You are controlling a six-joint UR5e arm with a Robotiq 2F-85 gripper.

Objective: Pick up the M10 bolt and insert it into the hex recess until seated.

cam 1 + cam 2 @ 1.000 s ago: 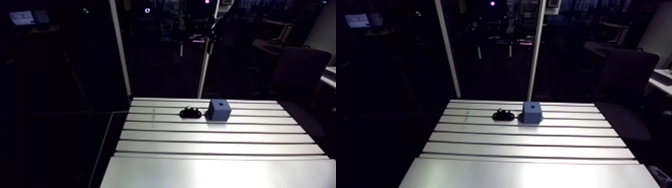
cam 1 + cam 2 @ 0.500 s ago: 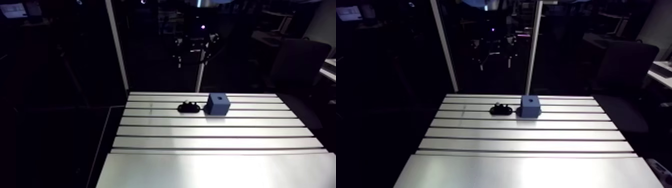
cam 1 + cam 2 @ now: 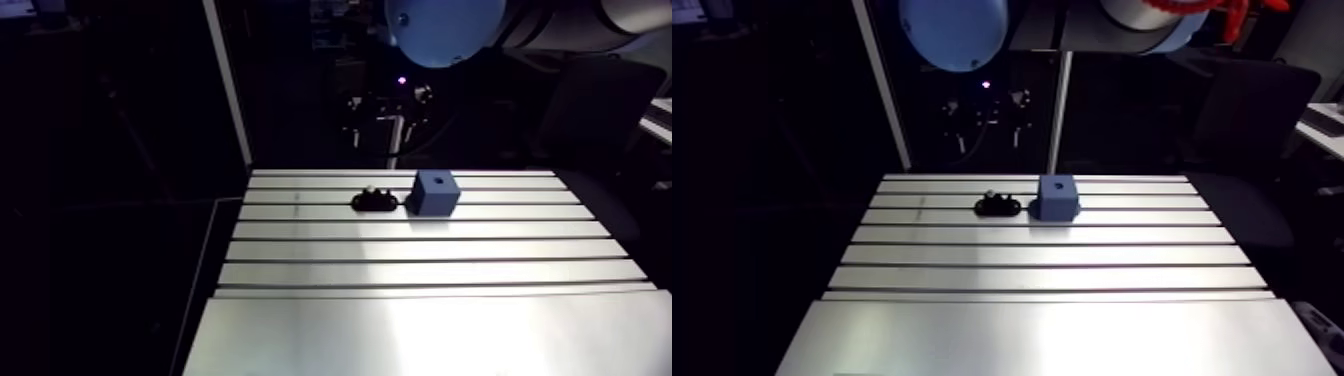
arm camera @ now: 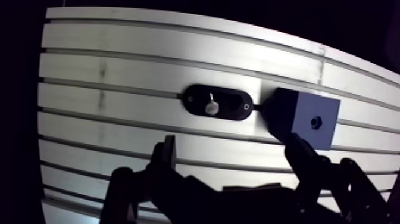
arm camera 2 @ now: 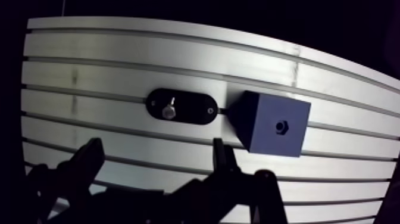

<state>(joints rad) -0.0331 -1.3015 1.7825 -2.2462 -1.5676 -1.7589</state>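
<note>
Slotted aluminium rails are forming the desk (image 3: 420, 320), which is stretching away from the arm under bright light. Toward its far edge a black oval holder (image 4: 219, 102) is lying flat, with its long side running along the slots. The bolt (image 4: 212, 106) is sitting in this holder, in the half farther from the blue block (image 4: 303, 116), and its hex end is showing pale against the black. The blue block is standing just beside the holder's other end; whether the two are touching cannot be told. The hex recess (image 4: 316, 122) is opening in the block's top face. In the wrist view the claw (image 4: 232, 143) is hovering above the desk, with its fingers (image 4: 165, 156) spread wide and gripping nothing. The holder and bolt are lying ahead of the claw, apart from both fingertips, and the block is lying ahead of one finger.
</note>
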